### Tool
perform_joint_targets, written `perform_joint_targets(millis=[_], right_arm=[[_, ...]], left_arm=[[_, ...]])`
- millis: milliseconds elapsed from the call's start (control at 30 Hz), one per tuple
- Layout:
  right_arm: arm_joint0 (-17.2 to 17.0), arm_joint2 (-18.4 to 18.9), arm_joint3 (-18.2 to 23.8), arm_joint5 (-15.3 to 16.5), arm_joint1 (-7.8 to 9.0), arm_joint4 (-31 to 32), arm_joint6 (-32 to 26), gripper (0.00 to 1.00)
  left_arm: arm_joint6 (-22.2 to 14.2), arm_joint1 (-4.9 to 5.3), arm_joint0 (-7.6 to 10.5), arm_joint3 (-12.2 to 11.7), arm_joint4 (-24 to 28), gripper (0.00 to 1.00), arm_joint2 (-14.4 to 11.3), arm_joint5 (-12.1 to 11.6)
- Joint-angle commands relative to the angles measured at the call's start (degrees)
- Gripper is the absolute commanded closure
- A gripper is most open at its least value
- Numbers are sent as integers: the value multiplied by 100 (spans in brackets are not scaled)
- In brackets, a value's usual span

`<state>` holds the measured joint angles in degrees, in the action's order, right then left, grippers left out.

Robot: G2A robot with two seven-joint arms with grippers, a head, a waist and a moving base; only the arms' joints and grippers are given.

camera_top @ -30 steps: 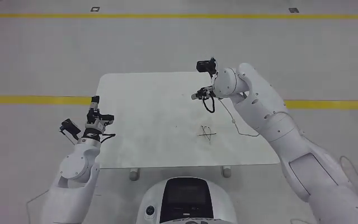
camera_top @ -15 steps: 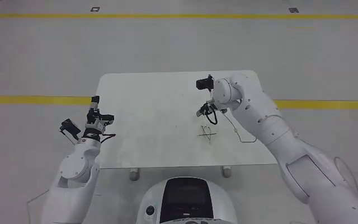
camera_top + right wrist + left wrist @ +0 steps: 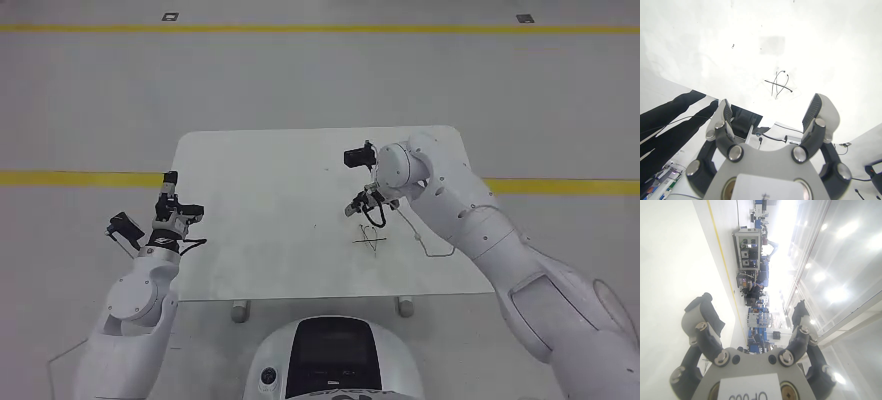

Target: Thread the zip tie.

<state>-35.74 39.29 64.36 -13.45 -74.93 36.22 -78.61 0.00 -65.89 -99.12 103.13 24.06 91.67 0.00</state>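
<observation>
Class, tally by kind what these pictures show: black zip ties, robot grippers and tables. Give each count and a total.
Black zip ties: 4, as far as the crossed pile on the table shows
Grippers: 2, the left gripper and the right gripper, both open
Tables: 1
Total: 7

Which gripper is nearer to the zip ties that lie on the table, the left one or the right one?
Right. The right gripper hangs open close to the zip ties; the left gripper is open at the opposite edge of the table, far from them.
</observation>
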Motion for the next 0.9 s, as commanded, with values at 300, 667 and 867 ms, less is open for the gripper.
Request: perform_joint_targets(millis=[300, 667, 867], right_arm=[[-541, 166, 181, -603, -8, -416, 64, 0], [-573, 186, 191, -603, -27, -448, 104, 0], [-491, -139, -97, -603, -193, -292, 217, 0]], left_arm=[[0, 0, 0, 0, 0, 0, 0, 0], [0, 0, 0, 0, 0, 0, 0, 0], [0, 0, 0, 0, 0, 0, 0, 0]])
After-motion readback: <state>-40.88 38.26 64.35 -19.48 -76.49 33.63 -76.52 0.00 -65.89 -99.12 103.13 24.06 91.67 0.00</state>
